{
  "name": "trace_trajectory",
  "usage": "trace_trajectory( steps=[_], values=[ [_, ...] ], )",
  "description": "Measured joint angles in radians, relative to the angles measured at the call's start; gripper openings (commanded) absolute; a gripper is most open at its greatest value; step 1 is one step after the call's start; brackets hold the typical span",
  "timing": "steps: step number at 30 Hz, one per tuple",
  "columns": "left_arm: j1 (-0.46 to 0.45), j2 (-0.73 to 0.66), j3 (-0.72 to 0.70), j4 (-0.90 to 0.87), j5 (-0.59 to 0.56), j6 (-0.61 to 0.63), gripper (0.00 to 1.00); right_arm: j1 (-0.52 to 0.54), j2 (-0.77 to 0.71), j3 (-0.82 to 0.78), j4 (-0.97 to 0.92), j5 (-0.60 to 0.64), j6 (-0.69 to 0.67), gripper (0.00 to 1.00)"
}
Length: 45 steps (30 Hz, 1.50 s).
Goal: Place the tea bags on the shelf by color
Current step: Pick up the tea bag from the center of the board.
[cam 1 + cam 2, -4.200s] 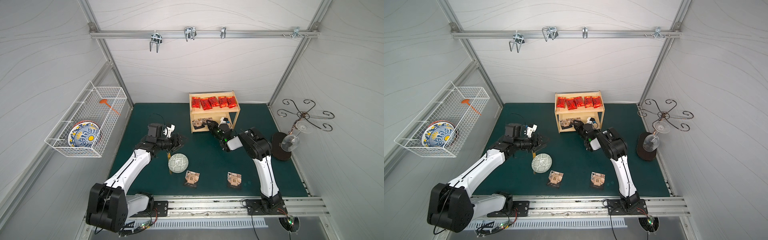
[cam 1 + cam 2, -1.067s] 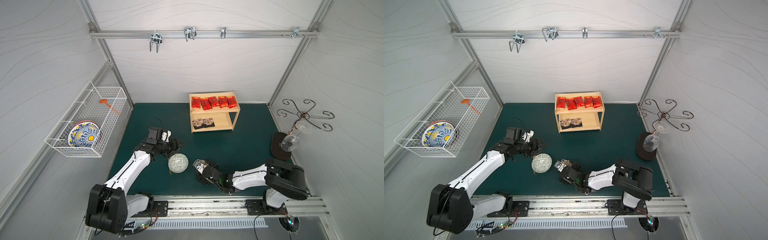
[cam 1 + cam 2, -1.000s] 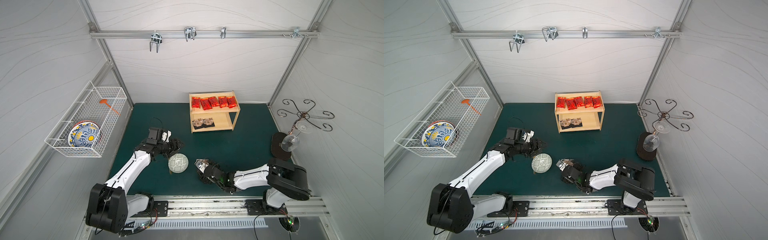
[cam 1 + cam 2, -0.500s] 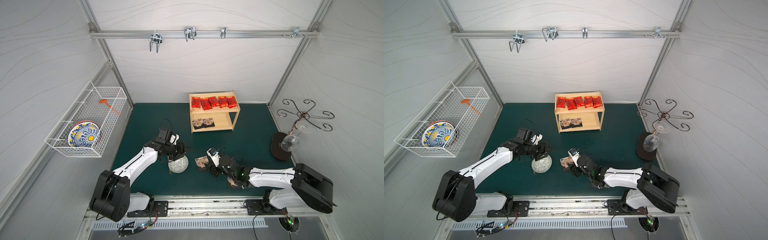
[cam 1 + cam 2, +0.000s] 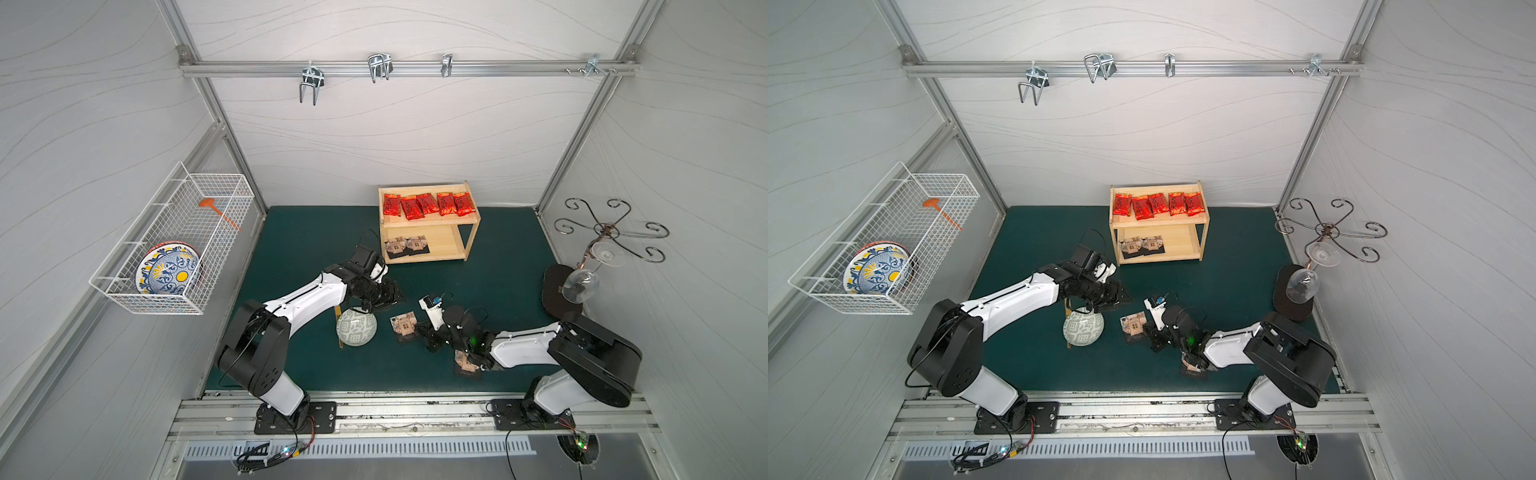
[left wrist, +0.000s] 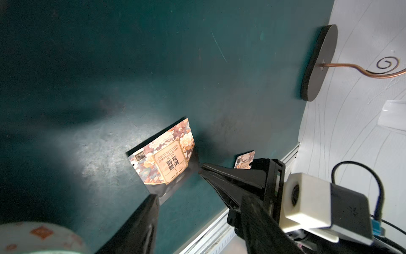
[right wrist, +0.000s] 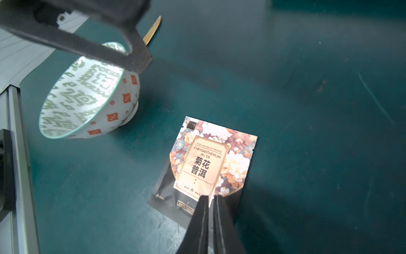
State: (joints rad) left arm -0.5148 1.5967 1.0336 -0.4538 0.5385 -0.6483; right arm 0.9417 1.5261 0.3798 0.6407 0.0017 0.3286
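Right arm: withdrawn from the lower tier of the shelf (image 5: 446,246); now stretched low across the front of the worktop (image 5: 498,257).
Right claw (image 7: 210,199): jaws wide apart a second ago, now pinched together on the black edge of the loose tea bag (image 7: 214,162).
Loose tea bag: shifted rearward from the worktop's front, now near the bowl (image 5: 356,328).
Left arm: swung from the bowl's left to behind it.
Left claw (image 5: 384,296): slightly narrower, still apart.
Lower tier: claw gone; two black-edged tea bags (image 5: 405,245) lie uncovered.

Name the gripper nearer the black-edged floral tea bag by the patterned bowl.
Right. The right gripper pinches the tea bag by its black edge; the left gripper hangs open, apart.
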Motion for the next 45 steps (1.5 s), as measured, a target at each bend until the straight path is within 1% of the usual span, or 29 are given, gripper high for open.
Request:
trace_trajectory(
  steps=[8, 23, 28, 37, 41, 45],
  values=[
    [-0.01, 0.054, 0.0, -0.021, -0.012, 0.007, 0.64, -0.002, 0.074, -0.006, 0.06, -0.014, 0.04, 0.06],
    [-0.03, 0.105, 0.0, -0.02, -0.024, 0.005, 0.63, -0.011, 0.115, -0.051, 0.178, -0.006, 0.094, 0.06],
    [-0.052, 0.121, 0.016, -0.038, -0.064, 0.005, 0.63, -0.013, 0.116, -0.052, 0.182, -0.006, 0.099, 0.06],
    [-0.084, 0.129, 0.047, -0.068, -0.182, 0.006, 0.63, -0.014, 0.116, -0.054, 0.185, -0.006, 0.103, 0.06],
    [-0.089, 0.138, 0.051, -0.077, -0.212, 0.006, 0.63, -0.015, 0.118, -0.054, 0.188, -0.007, 0.109, 0.06],
    [-0.107, 0.174, 0.07, -0.077, -0.216, 0.006, 0.61, -0.016, 0.117, -0.054, 0.188, -0.008, 0.11, 0.06]
  ],
)
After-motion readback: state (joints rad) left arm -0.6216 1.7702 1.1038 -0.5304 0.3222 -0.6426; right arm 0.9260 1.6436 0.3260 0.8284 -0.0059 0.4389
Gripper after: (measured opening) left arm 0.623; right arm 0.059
